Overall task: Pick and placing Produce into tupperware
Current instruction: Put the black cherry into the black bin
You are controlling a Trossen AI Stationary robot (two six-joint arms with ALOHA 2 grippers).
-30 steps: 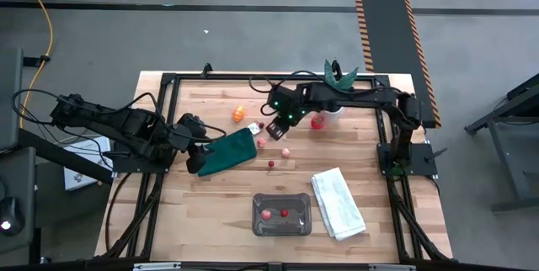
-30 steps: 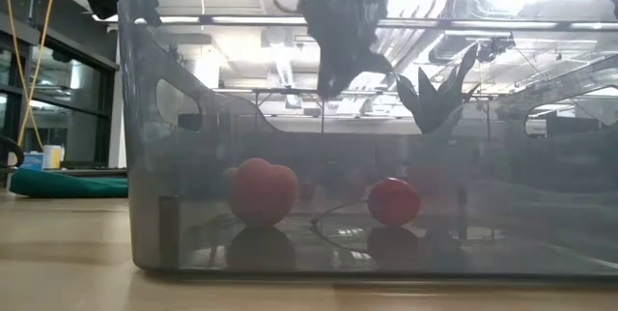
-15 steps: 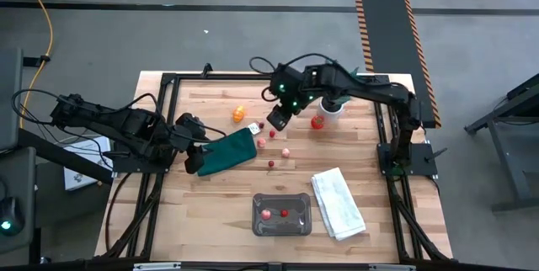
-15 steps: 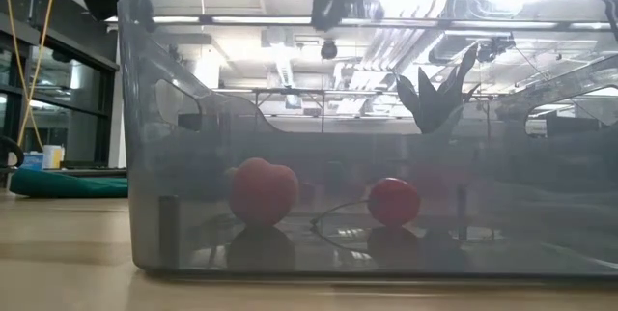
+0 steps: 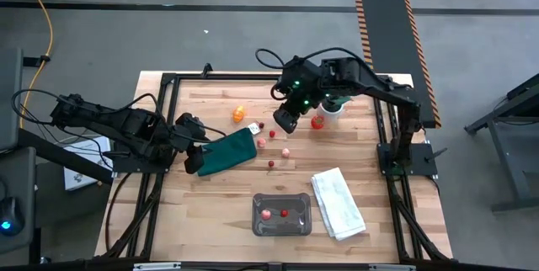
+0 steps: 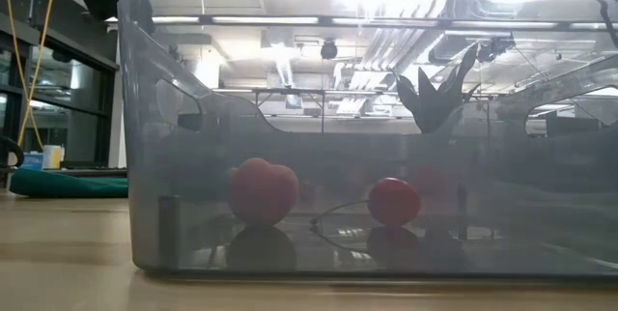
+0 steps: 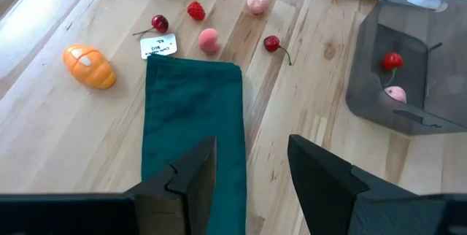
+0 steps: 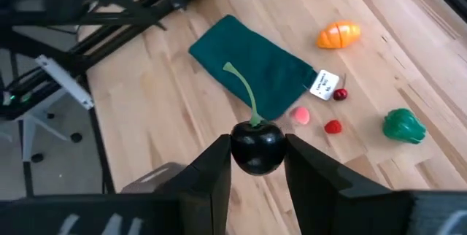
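My right gripper [image 5: 286,122] hangs high over the table's far middle, shut on a dark cherry [image 8: 257,147] with a green stem. My left gripper [image 7: 252,184] stands open at the table's left, above the near end of the dark green cloth [image 5: 229,151], with nothing between its fingers. The clear grey tupperware [image 5: 282,214] sits near the front edge with a pink piece [image 6: 263,190] and a red piece [image 6: 394,201] lying on its bottom. More produce lies loose past the cloth: an orange piece [image 5: 239,113], a red one [image 5: 317,122], pink ones [image 5: 262,142] and a cherry [image 5: 271,164]. My right gripper pinches the dark cherry's round body [image 8: 241,155] between its two fingers, one on each side. The fingers slant down from the far right. The cherry is lifted clear of the table, and its green stem [image 8: 244,93] sticks out free beyond the fingertips.
A folded white towel [image 5: 337,204] lies right of the tupperware. A potted plant [image 6: 439,94] stands at the far right, partly under my right arm. A green toy vegetable [image 8: 403,125] and a small white tag [image 8: 324,84] lie near the cloth's far end.
My right gripper has gone up from the loose produce with the dark cherry and a little toward the table's far side, rising out of the top of the low view. It has stayed shut on the cherry.
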